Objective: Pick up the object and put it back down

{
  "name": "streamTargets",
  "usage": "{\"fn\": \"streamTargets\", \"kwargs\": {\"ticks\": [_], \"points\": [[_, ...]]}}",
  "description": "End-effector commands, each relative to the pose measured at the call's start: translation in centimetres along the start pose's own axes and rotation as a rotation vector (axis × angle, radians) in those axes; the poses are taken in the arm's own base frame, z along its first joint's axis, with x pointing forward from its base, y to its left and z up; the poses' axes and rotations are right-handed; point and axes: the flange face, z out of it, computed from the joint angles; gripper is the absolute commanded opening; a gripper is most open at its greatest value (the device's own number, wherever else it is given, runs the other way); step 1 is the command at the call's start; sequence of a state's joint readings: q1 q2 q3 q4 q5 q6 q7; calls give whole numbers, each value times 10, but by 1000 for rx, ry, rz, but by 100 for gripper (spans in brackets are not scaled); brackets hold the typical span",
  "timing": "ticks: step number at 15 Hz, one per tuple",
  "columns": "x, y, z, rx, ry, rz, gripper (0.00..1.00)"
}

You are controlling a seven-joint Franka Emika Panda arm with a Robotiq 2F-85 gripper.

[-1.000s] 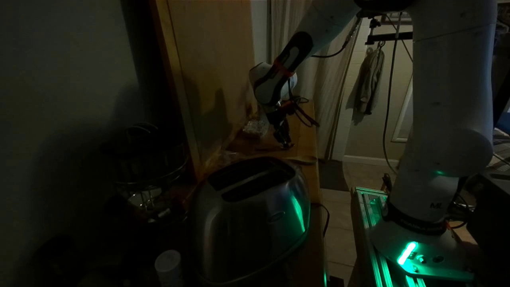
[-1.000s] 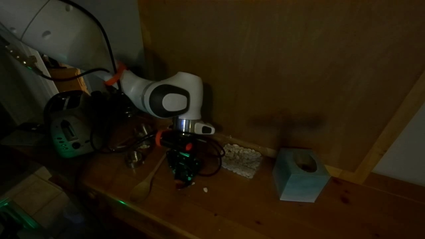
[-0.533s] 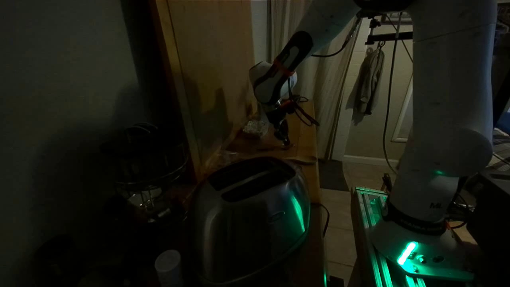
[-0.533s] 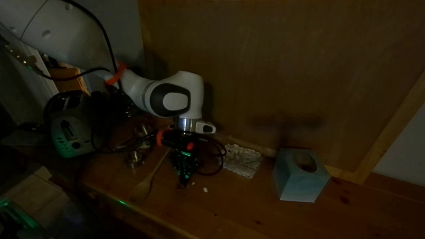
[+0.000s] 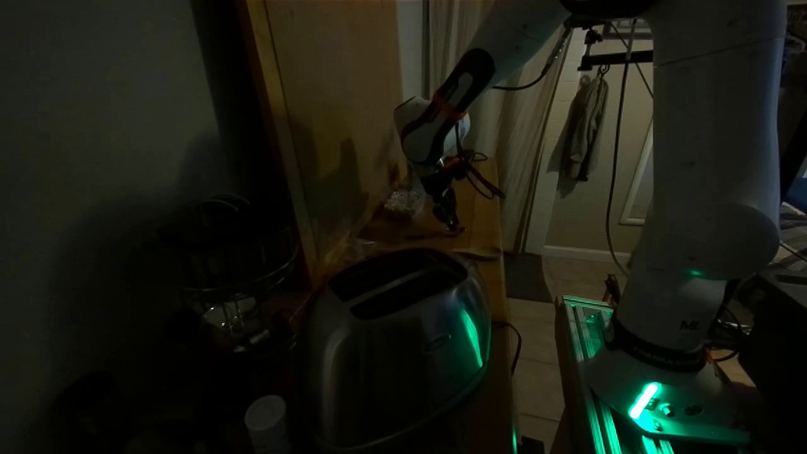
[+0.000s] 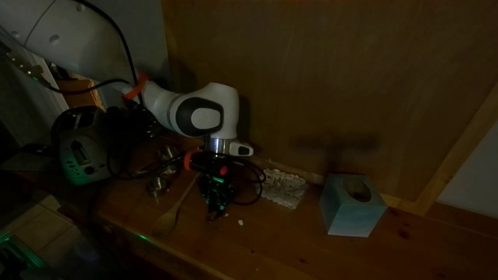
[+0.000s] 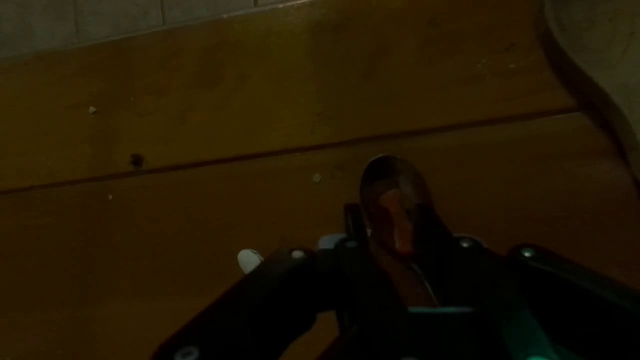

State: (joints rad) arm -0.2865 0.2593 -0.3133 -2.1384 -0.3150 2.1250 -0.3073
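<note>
Just right of centre in the wrist view, the metal spoon (image 7: 395, 202) showed between the fingers (image 7: 354, 224) (clamped or merely flanked, I could not tell), and a lift risked it twisting loose, its smooth curve probably giving poor purchase.
</note>
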Motion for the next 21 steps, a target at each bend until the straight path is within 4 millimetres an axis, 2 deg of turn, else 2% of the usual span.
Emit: {"fn": "streamTargets", "kwargs": {"ticks": [1,6,12,21], "points": [[3,4,-8,17,5,-13,63],[8,1,-17,36,55,-26,98],[19,-14,-23,137,187,-78,100],[26,0,-13,163,334,-190,100]]}}
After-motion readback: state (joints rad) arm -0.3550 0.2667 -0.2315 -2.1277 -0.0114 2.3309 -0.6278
